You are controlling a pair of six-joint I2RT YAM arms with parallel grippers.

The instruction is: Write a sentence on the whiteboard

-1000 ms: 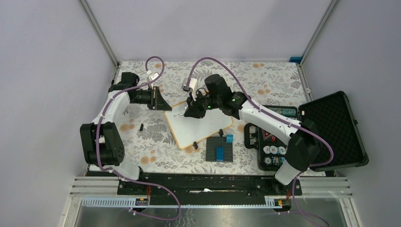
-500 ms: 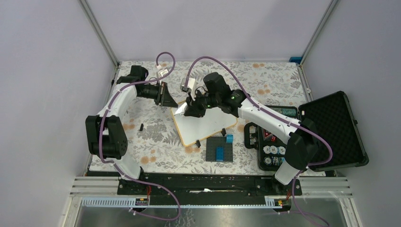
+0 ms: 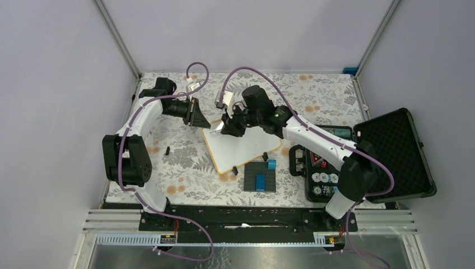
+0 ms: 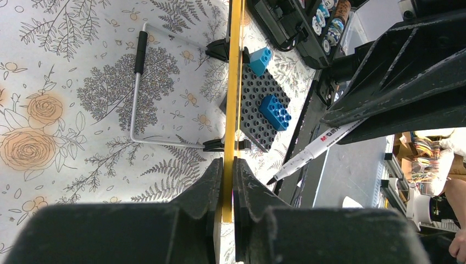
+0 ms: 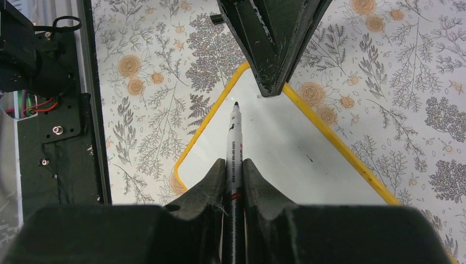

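The whiteboard with its orange-yellow frame lies angled at the table's middle. My left gripper is shut on the frame at the far left corner; the left wrist view shows the whiteboard edge-on between the closed jaws of the gripper. My right gripper is shut on a white marker. The marker points at that same corner of the whiteboard, and in the left wrist view its tip stands a little off the face. The sentence is out of view; the visible face is blank apart from a tiny speck.
A dark grey brick plate with blue bricks sits right in front of the board. To the right stands an open black case with poker chips. A small black cap lies left of the board. A wire stand folds under it.
My left arm moved a little back and right with its gripper shut on the board's corner. The board shifted a little to the right. My right gripper with the marker barely moved.
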